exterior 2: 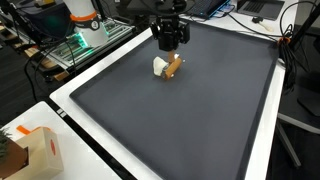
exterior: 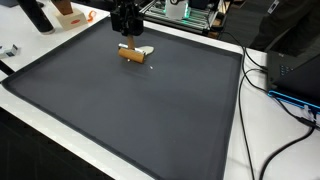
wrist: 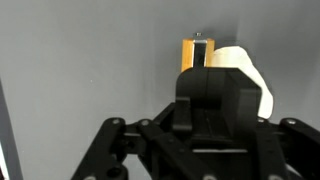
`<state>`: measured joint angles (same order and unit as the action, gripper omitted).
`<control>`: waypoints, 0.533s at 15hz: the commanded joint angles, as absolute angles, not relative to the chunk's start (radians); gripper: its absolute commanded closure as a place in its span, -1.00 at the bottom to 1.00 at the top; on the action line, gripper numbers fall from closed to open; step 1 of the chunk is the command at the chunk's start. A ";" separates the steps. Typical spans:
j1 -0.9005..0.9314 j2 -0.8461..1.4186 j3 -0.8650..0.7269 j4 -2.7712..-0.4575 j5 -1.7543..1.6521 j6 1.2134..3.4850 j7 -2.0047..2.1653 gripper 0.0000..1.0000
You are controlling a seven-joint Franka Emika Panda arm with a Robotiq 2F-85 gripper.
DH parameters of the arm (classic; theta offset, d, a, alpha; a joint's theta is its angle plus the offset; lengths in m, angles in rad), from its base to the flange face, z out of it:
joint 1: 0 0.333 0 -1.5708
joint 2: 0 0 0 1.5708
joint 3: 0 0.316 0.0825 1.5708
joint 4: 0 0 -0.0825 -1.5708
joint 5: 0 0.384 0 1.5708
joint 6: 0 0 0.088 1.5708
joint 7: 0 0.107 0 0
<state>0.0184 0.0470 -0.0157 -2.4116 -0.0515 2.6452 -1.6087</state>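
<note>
Dark mat (exterior: 120,110), lab clutter around: my gripper (exterior: 127,38) holds the orange block (exterior: 131,55) by its handle, beside the white piece (exterior: 146,50) near the mat's edge. The fingers are closed on the handle.

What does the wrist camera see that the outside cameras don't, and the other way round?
Only the wrist view: a close-up from right behind the gripper, whose black body hides part of the orange block and the white piece.
Only the exterior views: the whole dark mat, its white border, a cardboard box, a green-lit device and cables.
Both: the gripper holding the orange block by its handle, beside the white piece on the mat.
</note>
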 commanded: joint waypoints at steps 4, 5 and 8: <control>0.001 0.020 -0.004 -2.436 -0.022 2.675 -1.588 0.58; 0.000 0.018 -0.004 -2.436 -0.023 2.675 -1.584 0.58; -0.002 0.004 -0.006 -2.438 -0.031 2.679 -1.574 0.58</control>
<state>0.0099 0.0425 -0.0147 -2.4117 -0.0419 2.6574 -1.5851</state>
